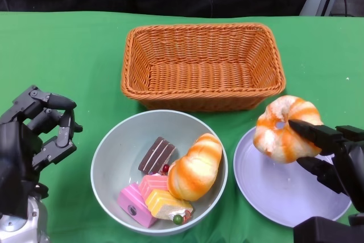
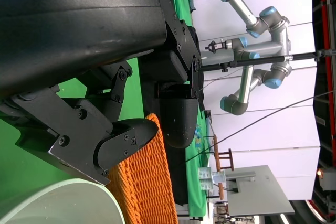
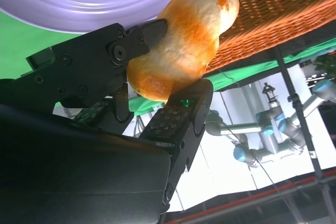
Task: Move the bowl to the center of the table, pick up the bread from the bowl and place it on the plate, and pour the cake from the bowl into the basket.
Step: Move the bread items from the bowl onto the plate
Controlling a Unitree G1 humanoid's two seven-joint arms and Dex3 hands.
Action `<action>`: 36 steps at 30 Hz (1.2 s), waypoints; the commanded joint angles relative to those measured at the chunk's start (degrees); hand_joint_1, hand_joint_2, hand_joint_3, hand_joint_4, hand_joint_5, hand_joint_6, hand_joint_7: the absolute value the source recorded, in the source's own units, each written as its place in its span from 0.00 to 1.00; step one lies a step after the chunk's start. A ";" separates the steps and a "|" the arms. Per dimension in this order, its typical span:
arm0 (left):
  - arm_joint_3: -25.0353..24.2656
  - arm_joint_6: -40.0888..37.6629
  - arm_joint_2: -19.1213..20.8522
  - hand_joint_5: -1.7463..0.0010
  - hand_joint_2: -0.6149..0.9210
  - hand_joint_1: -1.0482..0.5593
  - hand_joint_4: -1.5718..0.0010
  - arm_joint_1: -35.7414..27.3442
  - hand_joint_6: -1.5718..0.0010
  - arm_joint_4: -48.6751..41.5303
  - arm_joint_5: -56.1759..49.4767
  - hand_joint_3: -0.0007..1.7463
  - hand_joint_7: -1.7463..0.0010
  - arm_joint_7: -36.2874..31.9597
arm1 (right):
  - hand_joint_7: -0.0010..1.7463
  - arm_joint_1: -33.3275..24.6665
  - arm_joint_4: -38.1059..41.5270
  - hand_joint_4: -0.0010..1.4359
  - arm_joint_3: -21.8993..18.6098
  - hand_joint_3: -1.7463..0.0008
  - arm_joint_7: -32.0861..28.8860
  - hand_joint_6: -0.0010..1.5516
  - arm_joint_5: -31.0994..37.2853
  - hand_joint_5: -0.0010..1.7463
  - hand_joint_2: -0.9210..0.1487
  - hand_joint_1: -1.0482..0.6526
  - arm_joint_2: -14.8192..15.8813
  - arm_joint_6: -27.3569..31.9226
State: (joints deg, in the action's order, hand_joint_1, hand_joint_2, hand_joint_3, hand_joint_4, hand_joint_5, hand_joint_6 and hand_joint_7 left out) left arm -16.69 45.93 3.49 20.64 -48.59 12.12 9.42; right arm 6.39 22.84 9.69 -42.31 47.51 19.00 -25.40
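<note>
Ring-shaped bread [image 1: 286, 128] sits pinched in the right hand [image 1: 329, 155], raised over the lavender plate [image 1: 267, 189] under those fingers. Bowl [image 1: 114, 157] with a second loaf [image 1: 195, 168] lies to its left; left hand [image 1: 35, 135] hovers empty, fingers curled shut.

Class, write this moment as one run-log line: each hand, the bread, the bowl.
right hand: holds orange-striped ring bread above lilac plate | left hand: shut beside pale green bowl | bowl: one bread loaf, cake pieces

Plate [image 1: 267, 192] partly behind right hand [image 1: 333, 160]
</note>
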 commanded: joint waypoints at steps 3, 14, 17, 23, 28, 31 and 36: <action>-0.63 0.76 1.49 0.13 0.76 0.61 0.49 -0.29 0.48 0.20 0.54 0.59 0.28 0.37 | 0.03 1.60 3.82 0.66 0.72 1.00 -1.50 0.81 -0.49 0.60 0.07 0.56 1.02 0.62; -0.65 0.97 1.78 0.13 0.78 0.62 0.49 -0.90 0.48 0.61 0.29 0.56 0.28 0.81 | 0.02 5.43 14.67 0.67 3.06 1.00 -4.69 0.81 -1.64 0.55 0.05 0.54 1.22 -1.98; -0.50 1.03 1.67 0.13 0.78 0.62 0.49 -1.15 0.48 0.94 -0.15 0.56 0.28 0.38 | 0.02 6.65 17.19 0.67 3.74 1.00 -5.07 0.80 -1.96 0.54 0.04 0.54 1.35 -2.52; -0.22 1.19 1.29 0.13 0.79 0.61 0.49 -1.86 0.48 1.97 -0.96 0.54 0.28 -0.42 | 0.01 8.43 21.13 0.66 5.18 1.00 -5.08 0.80 -2.44 0.55 0.05 0.54 1.17 -2.91; 0.07 0.65 1.25 0.14 0.79 0.61 0.49 -2.41 0.48 2.87 -1.21 0.53 0.28 -0.46 | 0.00 8.24 21.34 0.65 5.66 1.00 -2.97 0.79 -3.79 0.53 0.05 0.55 0.99 -2.20; 0.12 -0.33 1.15 0.14 0.80 0.62 0.49 -2.74 0.48 3.77 -1.05 0.52 0.28 -0.68 | 0.00 7.15 18.71 0.63 6.30 1.00 0.66 0.75 -3.56 0.51 0.04 0.53 1.11 2.10; 0.45 -0.44 1.49 0.14 0.80 0.62 0.49 -2.98 0.48 3.98 -2.07 0.51 0.28 -1.36 | 0.00 3.70 10.18 0.49 6.91 1.00 9.68 0.57 -3.41 0.11 0.04 0.49 1.51 11.02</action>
State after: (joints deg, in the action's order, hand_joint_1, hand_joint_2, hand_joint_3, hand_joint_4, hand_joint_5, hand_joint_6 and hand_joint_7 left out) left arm -16.28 45.79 4.06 18.27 -45.16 10.42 8.95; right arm 11.92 34.69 16.12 -34.71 44.15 19.52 -16.12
